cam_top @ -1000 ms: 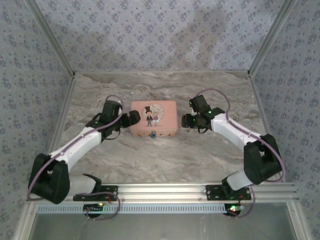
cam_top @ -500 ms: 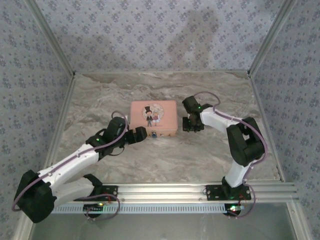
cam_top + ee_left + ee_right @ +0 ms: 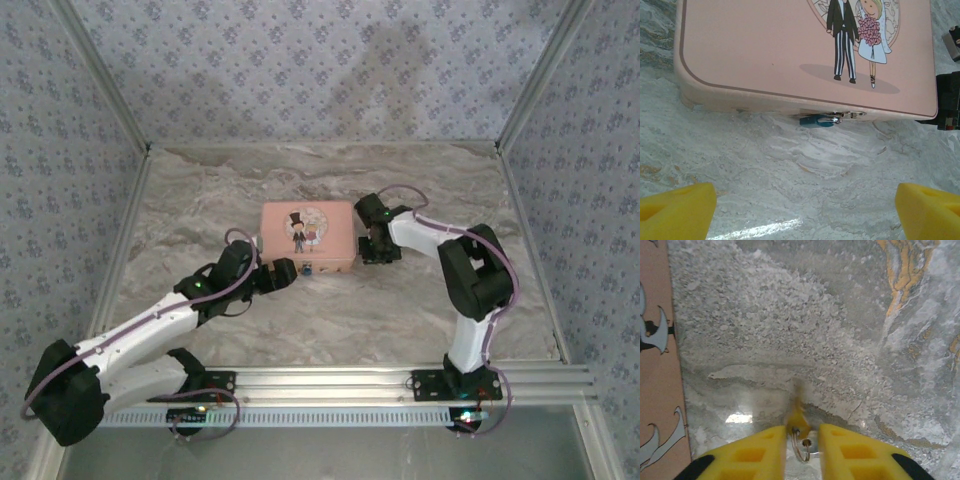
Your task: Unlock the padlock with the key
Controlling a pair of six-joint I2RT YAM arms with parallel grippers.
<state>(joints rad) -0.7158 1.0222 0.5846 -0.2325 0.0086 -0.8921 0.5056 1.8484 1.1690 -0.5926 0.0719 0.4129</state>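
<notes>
Step in hand, as we read it: picking up the key, no unlocking yet. We see the right gripper (image 3: 802, 430) down at the surface (image 3: 850, 320) just beside the right side of the box (image 3: 307, 232). Its jaws stand narrow, one on each side of the key (image 3: 796, 412) and its ring (image 3: 801, 446). The key's blade pokes forward out of the gap. Whether the jaws actually bite on it or only flank it, we cannot tell.

The box sits mid-surface, somewhat toward the far edge, and the key is well clear of the surface's right edge.

The left gripper (image 3: 802, 210) is spread wide and holds nothing. It hovers well above the surface at the near side of the box, facing the padlock (image 3: 819, 120). The padlock hangs at the clasp in the middle of the box's near wall, right down by the surface.

Next move, in our view: get a firm pinch on the key, lift it, and carry it round the box's near right corner to the padlock. That calls for lining the blade up with the keyhole — which we can't make out from here. The left gripper likely has to steady the padlock or the box. Main risk: the key twisting in the pinch.
</notes>
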